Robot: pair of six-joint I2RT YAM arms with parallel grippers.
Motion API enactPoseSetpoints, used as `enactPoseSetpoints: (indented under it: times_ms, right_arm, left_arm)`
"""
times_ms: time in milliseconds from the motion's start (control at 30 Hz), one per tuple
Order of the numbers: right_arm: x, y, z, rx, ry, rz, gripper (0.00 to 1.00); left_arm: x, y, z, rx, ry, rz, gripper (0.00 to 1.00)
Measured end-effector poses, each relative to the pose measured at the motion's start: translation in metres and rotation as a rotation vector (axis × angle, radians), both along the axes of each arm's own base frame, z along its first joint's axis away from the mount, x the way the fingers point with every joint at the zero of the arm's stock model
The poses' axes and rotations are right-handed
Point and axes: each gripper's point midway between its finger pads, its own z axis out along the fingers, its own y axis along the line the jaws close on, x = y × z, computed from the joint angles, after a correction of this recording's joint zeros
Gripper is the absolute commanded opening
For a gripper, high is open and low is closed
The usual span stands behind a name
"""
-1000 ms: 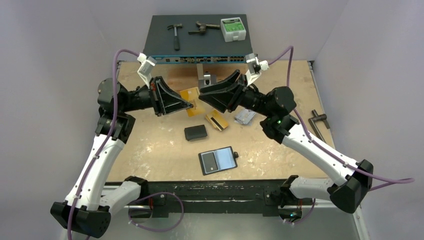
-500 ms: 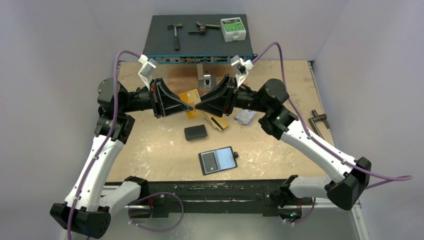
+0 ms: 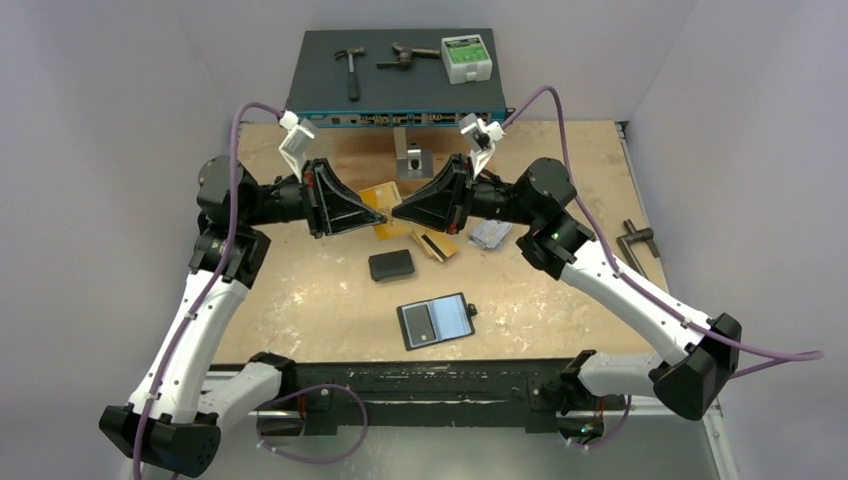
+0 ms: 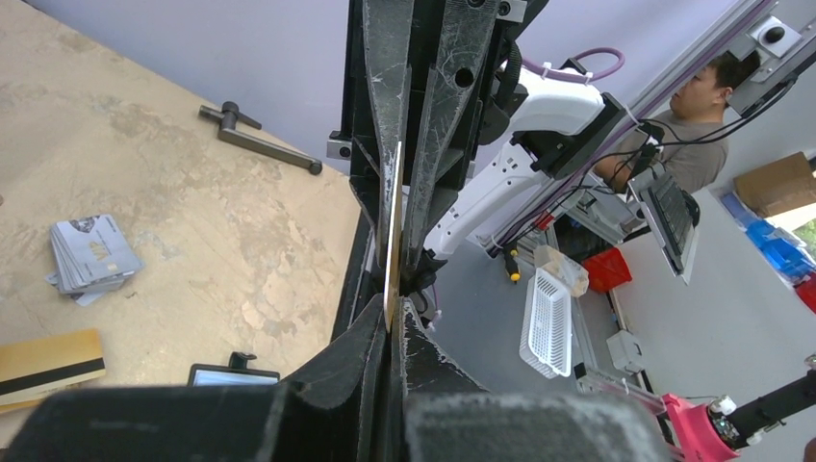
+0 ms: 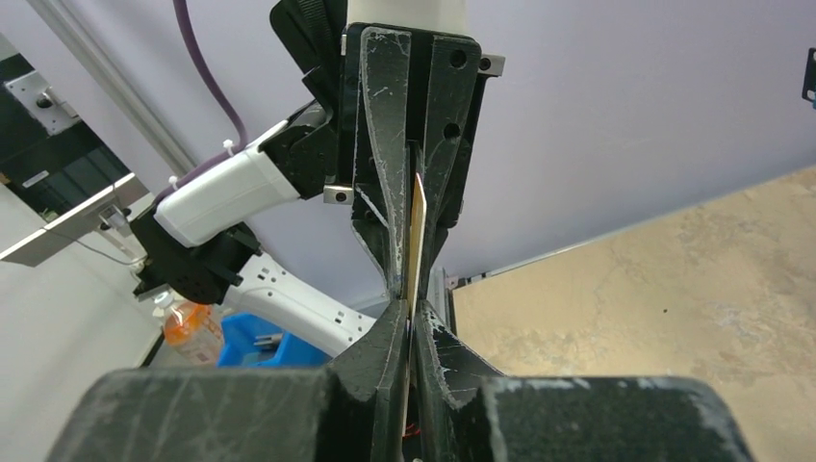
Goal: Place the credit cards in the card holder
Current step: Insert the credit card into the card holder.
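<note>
Both my left pincer (image 4: 393,322) and right pincer (image 5: 412,313) are clamped on one gold card (image 4: 393,231), so an uneven pull could bend or drop it.

We look down from above and behind the arm bases (image 3: 160,440) at 6 o'clock, facing 12 o'clock over the whole table (image 3: 300,295). Each wrist camera sits close behind its own fingers, left gripper (image 4: 393,325) and right gripper (image 5: 412,318), staring at the opposite one. All three views share the gold card (image 3: 380,192) pinched between them.
</note>
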Motion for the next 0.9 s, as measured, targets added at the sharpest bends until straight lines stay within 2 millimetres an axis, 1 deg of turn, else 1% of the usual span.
enactPoseSetpoints:
  times_ms: [67, 100, 167, 300, 367, 400, 433, 467, 533, 600, 633, 667, 700, 733, 767, 800, 833, 900]
  right_arm:
    - [-0.001, 0.001, -0.001, 0.001, 0.003, 0.011, 0.1]
    - [-0.001, 0.002, -0.001, 0.0, 0.004, 0.02, 0.08]
    - [-0.001, 0.003, -0.003, -0.002, 0.009, 0.029, 0.0]
    - [-0.001, 0.004, -0.007, -0.005, 0.022, 0.031, 0.0]
    - [0.0, 0.003, -0.01, -0.008, 0.028, 0.027, 0.0]
    - [0.001, 0.003, -0.012, -0.011, 0.03, 0.025, 0.0]
    - [0.001, 0.002, -0.014, -0.014, 0.033, 0.019, 0.0]
    - [0.003, 0.0, -0.019, -0.026, 0.045, 0.004, 0.0]
    - [0.008, -0.005, -0.028, -0.051, 0.069, -0.038, 0.0]
    - [0.017, -0.013, -0.044, -0.094, 0.106, -0.104, 0.0]
    - [0.022, -0.017, -0.056, -0.119, 0.129, -0.143, 0.0]
    - [0.027, -0.021, -0.073, -0.152, 0.161, -0.185, 0.0]
    - [0.031, -0.026, -0.095, -0.192, 0.198, -0.22, 0.0]
    - [0.034, -0.029, -0.115, -0.231, 0.235, -0.247, 0.0]
    - [0.037, -0.033, -0.145, -0.286, 0.285, -0.281, 0.0]
    - [0.037, -0.038, -0.177, -0.349, 0.343, -0.31, 0.0]
    - [0.036, -0.044, -0.207, -0.409, 0.4, -0.334, 0.0]
    - [0.027, -0.061, -0.27, -0.539, 0.517, -0.389, 0.0]
  left_arm:
    - [-0.001, -0.001, -0.001, 0.004, 0.0, -0.004, 0.0]
    - [-0.001, -0.001, -0.002, 0.007, 0.001, -0.005, 0.0]
    - [-0.002, -0.002, -0.004, 0.012, 0.002, -0.008, 0.0]
    - [-0.001, -0.002, -0.007, 0.023, 0.01, -0.008, 0.0]
    - [-0.001, -0.002, -0.009, 0.028, 0.018, -0.007, 0.36]
    - [0.0, -0.002, -0.011, 0.034, 0.019, -0.004, 0.51]
    - [0.001, -0.002, -0.013, 0.04, 0.015, 0.0, 0.62]
    - [0.003, -0.001, -0.014, 0.05, 0.026, 0.01, 0.65]
    - [0.008, 0.0, -0.017, 0.076, 0.029, 0.041, 0.67]
    - [0.018, 0.002, -0.022, 0.129, 0.016, 0.084, 0.69]
    - [0.025, 0.003, -0.026, 0.168, 0.001, 0.105, 0.7]
    - [0.033, 0.005, -0.033, 0.214, -0.017, 0.121, 0.71]
    - [0.039, 0.007, -0.041, 0.255, -0.033, 0.133, 0.72]
    - [0.048, 0.01, -0.056, 0.311, -0.054, 0.148, 0.73]
    - [0.053, 0.012, -0.072, 0.364, -0.058, 0.153, 0.74]
    - [0.058, 0.016, -0.095, 0.432, -0.057, 0.155, 0.74]
    - [0.061, 0.02, -0.123, 0.511, -0.047, 0.148, 0.74]
    - [0.058, 0.026, -0.178, 0.671, -0.011, 0.098, 0.72]
